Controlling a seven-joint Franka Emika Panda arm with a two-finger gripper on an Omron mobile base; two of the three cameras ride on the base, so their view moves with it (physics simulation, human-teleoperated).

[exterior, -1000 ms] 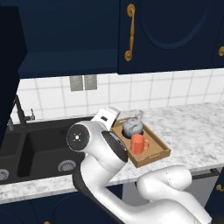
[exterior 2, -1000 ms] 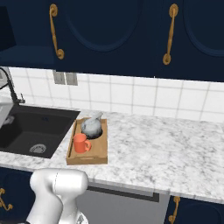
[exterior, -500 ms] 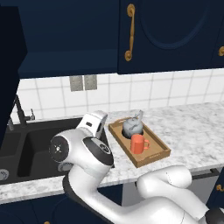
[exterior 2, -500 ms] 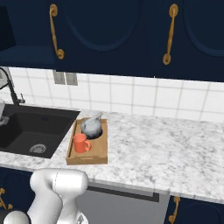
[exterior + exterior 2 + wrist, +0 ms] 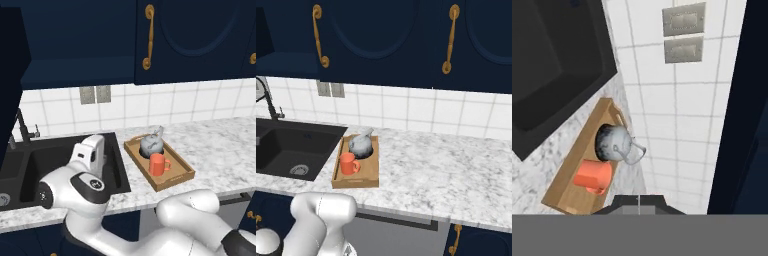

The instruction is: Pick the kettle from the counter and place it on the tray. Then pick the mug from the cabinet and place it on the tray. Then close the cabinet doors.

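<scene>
Kettle (image 5: 150, 145) and mug (image 5: 158, 164) both sit inside the tray (image 5: 176, 181), which rests on the tabletop (image 5: 446, 170) just right of the black sink (image 5: 286, 147). Kettle occupies the end of the tray nearer the tiled wall, handle toward the wall; mug sits at the end nearer the tabletop's front edge, just beside the kettle, possibly touching it (cannot resolve a gap in any view). Placing the two close together at one side leaves much of the tray floor bare, so neither overhangs the low rim. Both pick-and-place steps look complete.

Jaws are together and clamped on nothing; the tips themselves are hard to make out at the bottom of the hand view, so this rests partly on nothing being carried. The arm is folded low over the sink, well apart from the tray, with the hand camera looking toward the tray, the wall outlets (image 5: 683, 33) and a dark navy edge at the side.

Remaining step, by judgement: the cabinet doors. In the left base view one cabinet door (image 5: 192, 37) with brass handle (image 5: 148, 36) sits shut, while left of it the cabinet (image 5: 75, 45) shows an open dark recess. The withdrawn, empty hand fits a repositioning toward that open door.
</scene>
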